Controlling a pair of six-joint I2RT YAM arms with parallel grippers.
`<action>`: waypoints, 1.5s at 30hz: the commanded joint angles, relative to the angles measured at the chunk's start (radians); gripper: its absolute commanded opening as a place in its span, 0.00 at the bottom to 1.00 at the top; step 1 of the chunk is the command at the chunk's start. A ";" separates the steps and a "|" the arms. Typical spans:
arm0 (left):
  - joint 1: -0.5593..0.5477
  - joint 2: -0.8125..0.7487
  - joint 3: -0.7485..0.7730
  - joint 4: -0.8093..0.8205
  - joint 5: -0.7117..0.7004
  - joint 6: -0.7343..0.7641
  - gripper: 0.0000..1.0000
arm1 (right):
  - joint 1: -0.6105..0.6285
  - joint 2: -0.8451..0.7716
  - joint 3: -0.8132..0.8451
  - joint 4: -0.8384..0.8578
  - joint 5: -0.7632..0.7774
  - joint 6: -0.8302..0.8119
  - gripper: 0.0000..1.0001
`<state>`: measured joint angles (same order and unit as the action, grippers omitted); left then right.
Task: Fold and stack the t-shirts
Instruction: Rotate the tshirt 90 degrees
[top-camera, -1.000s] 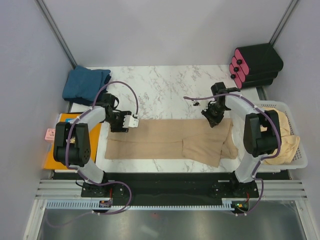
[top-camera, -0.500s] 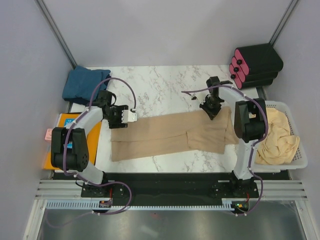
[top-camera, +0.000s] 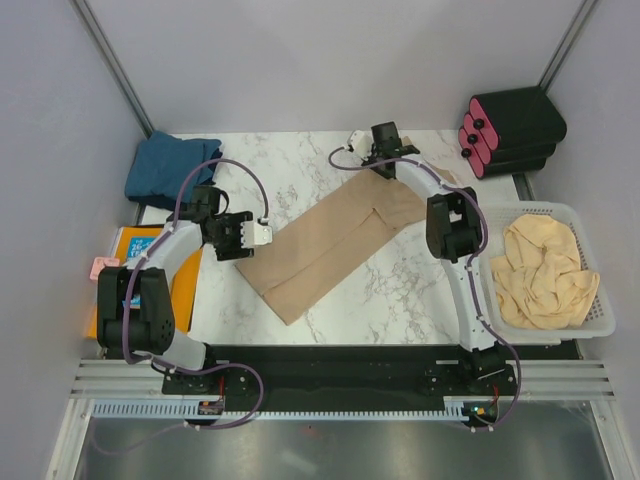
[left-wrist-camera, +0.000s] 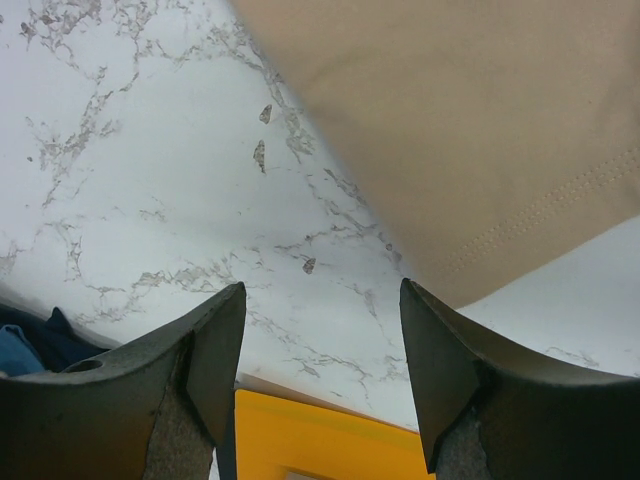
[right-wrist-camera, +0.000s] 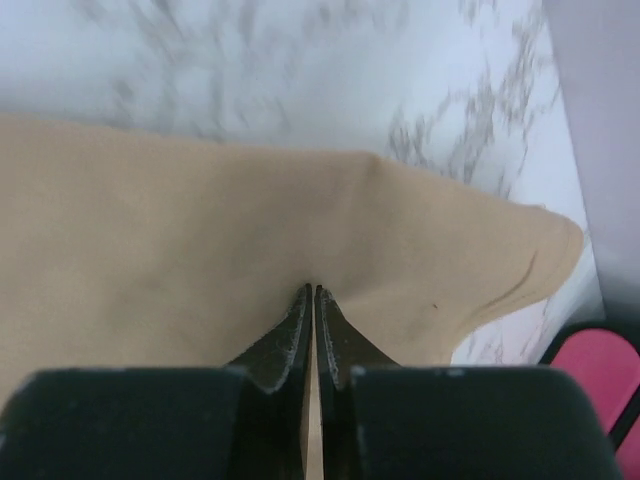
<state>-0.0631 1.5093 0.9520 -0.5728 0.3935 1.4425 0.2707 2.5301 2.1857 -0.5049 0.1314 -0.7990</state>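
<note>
Your plain tan soft-cloth t-shirt (top-camera: 330, 245) lies folded into a long narrow band. It runs slantwise across the white marble-patterned worktop (top-camera: 290, 160), from near the front centre toward the far side, right of centre. Its surface is smooth, with one lengthwise fold edge and a double-stitched hem at the near end.

Your right claw (right-wrist-camera: 312, 290) is at the far end, fingers pressed together and pinching a small pucker of the tan cloth. Your left claw (left-wrist-camera: 320, 290) hovers spread wide over bare marble just beside the hem, holding nothing.

A folded dark teal-blue cloth t-shirt (top-camera: 170, 168) sits in the far left corner. Crumpled pale beige cloth t-shirts (top-camera: 545, 270) fill the white slotted plastic basket (top-camera: 603, 318) at the right side.

Hard to make out:
- You cannot pick out the tan shirt's sleeves or neckline.
- From above, the right claw's fingertips are hidden under its own wrist.
- You cannot tell how many shirts the basket holds.
- The flat orange picture book (top-camera: 188, 290) is mostly covered by the left arm.
- The far marble in the right wrist view is blurred.
</note>
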 joint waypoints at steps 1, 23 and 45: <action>0.002 -0.066 -0.027 0.034 0.007 -0.034 0.70 | 0.067 -0.057 -0.028 0.213 0.095 0.101 0.13; 0.195 -0.291 0.008 0.375 -0.289 -0.889 0.80 | 0.255 -0.450 -0.337 -0.221 -0.573 0.273 0.00; 0.230 -0.547 -0.117 0.390 -0.091 -0.752 0.82 | 0.584 -0.220 -0.305 -0.196 -0.489 0.271 0.00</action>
<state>0.1623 1.0031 0.8364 -0.2066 0.2272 0.6281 0.8486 2.2917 1.8706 -0.7185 -0.3786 -0.5270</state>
